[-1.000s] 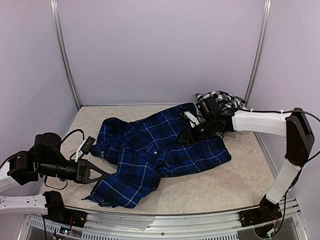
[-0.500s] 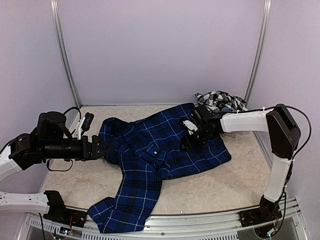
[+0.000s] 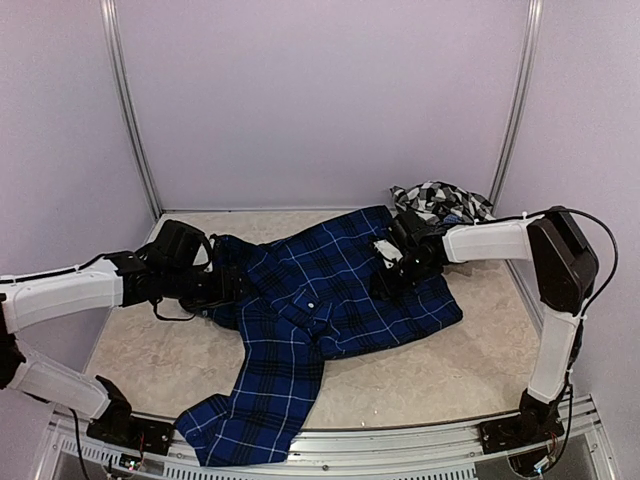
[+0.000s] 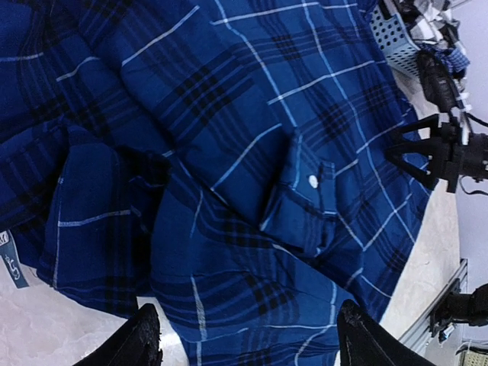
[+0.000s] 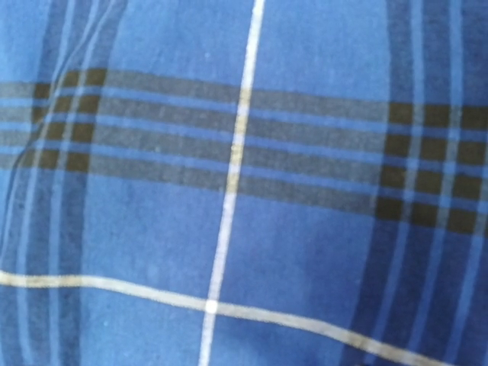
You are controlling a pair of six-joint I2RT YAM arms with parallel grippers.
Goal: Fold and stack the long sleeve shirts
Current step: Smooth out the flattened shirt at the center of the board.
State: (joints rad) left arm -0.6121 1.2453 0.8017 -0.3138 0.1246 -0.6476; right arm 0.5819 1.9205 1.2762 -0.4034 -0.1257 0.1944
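Top external view: navy blue plaid button-up shirt (image 3: 330, 300) lies spread on the beige table (image 3: 450, 380), one sleeve trailing to the near edge. Left gripper (image 4: 245, 320) hovers over its collar side, fingers apart and empty, likely lining up a fresh grab. Right gripper (image 3: 392, 278) presses on the shirt body, probably pinning it; its fingers are partly open. Black-and-white checked shirt (image 3: 440, 198) sits crumpled in the far right corner. A second ago the left gripper was closed beside the bunched sleeve; the sleeve now lies straight.
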